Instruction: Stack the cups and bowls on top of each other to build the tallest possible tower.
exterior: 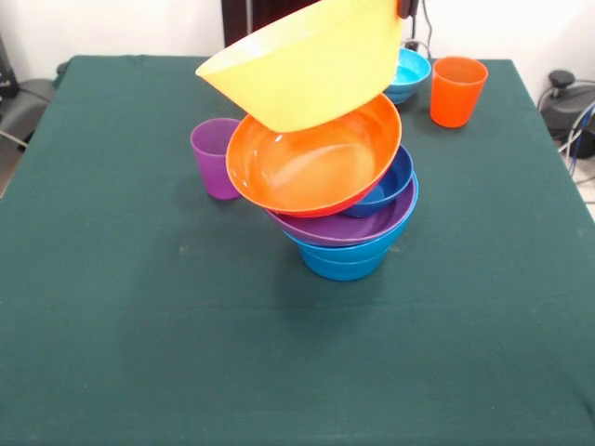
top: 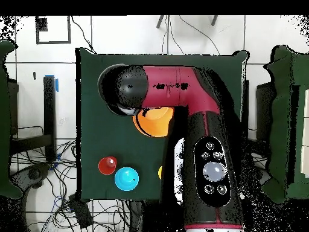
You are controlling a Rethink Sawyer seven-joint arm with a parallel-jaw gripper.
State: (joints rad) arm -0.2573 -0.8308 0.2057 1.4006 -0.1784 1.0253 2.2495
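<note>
The tower stands mid-table in the front view: two mid-blue bowls [exterior: 342,258] at the bottom, then the wide purple bowl [exterior: 337,227], the small dark blue bowl [exterior: 389,184] and the wide orange bowl [exterior: 311,165], which tilts toward the camera. The large yellow bowl [exterior: 307,63] lies steeply tilted on top. My gripper [exterior: 405,7] shows only at the top edge, on the yellow bowl's raised rim and shut on it. The purple cup [exterior: 216,156] stands left of the tower. The orange cup [exterior: 457,90] and small cyan bowl [exterior: 410,74] stand behind it to the right.
In the overhead view my arm [top: 199,121] covers most of the tower; only part of the orange bowl [top: 154,122] shows. The orange cup [top: 107,165] and cyan bowl [top: 127,179] stand near the table's lower edge. A yellow sliver [top: 160,172] peeks from under the arm.
</note>
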